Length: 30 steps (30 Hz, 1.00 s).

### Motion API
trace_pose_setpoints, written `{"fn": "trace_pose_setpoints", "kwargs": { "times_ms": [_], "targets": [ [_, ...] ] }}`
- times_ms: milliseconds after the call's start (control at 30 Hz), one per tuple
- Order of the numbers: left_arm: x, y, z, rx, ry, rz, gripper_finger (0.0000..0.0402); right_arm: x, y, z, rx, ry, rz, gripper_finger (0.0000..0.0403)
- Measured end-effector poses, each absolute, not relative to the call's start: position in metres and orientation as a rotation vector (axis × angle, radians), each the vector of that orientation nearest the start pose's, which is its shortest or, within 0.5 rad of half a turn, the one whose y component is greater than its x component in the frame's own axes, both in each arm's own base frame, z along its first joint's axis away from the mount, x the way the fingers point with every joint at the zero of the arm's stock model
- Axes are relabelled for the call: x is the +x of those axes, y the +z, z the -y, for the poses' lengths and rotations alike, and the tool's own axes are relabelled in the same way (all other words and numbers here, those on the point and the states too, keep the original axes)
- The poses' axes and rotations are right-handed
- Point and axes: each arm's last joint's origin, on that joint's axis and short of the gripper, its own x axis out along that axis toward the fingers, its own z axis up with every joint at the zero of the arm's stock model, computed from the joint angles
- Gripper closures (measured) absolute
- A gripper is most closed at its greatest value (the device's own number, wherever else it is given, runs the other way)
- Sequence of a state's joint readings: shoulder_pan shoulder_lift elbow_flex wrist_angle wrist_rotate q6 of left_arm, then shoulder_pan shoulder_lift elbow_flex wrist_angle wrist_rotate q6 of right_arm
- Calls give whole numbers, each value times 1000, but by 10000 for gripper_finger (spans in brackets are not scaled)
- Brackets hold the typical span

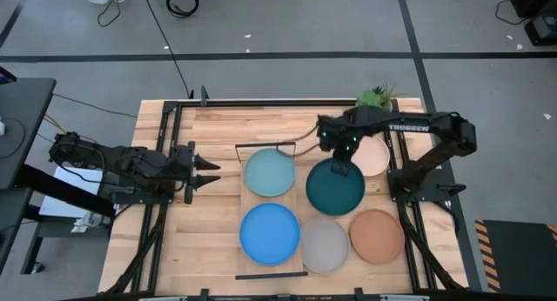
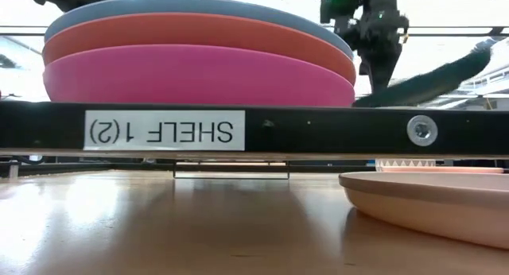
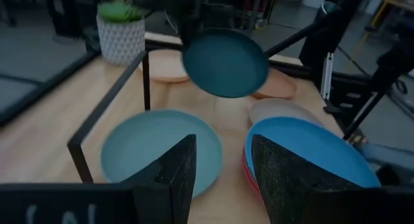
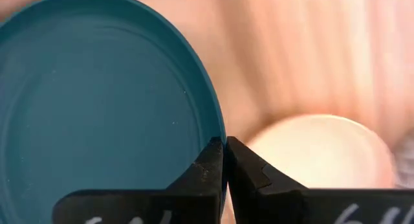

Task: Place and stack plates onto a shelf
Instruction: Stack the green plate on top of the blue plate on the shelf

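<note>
The right arm is stretched from the bench's right edge toward the middle of its far side, wrist bent downward. The right gripper (image 1: 342,164) is clamped on the rim of the dark teal plate (image 1: 335,188), which is held tilted above the bench. The left arm is extended level from the left edge, and the left gripper (image 1: 209,172) is parted with nothing between its fingers.

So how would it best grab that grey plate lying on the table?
By its thin raised rim, as the right gripper pinches the dark teal plate. The grey plate lies flat; the near edge looks freest, since the bright blue plate and terracotta plate flank it.
</note>
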<state>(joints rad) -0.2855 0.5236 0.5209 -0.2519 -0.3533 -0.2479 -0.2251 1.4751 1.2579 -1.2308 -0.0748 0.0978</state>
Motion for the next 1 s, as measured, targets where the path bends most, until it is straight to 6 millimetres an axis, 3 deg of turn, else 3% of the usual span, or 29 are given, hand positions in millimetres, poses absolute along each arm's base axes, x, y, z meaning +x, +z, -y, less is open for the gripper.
{"fn": "trace_pose_setpoints", "kwargs": {
  "times_ms": [233,367,800,1000],
  "targets": [
    [126,271,27,-39,83,-239,247,264,283,9,286,-104,-1325,388],
    [126,270,26,-37,83,-245,247,270,285,-7,298,-85,-1276,388],
    [126,270,26,-97,91,-241,247,285,292,-36,296,-32,-1085,388],
    [130,254,28,-79,91,-262,247,288,294,-41,288,-40,-1039,388]
  ]
}}
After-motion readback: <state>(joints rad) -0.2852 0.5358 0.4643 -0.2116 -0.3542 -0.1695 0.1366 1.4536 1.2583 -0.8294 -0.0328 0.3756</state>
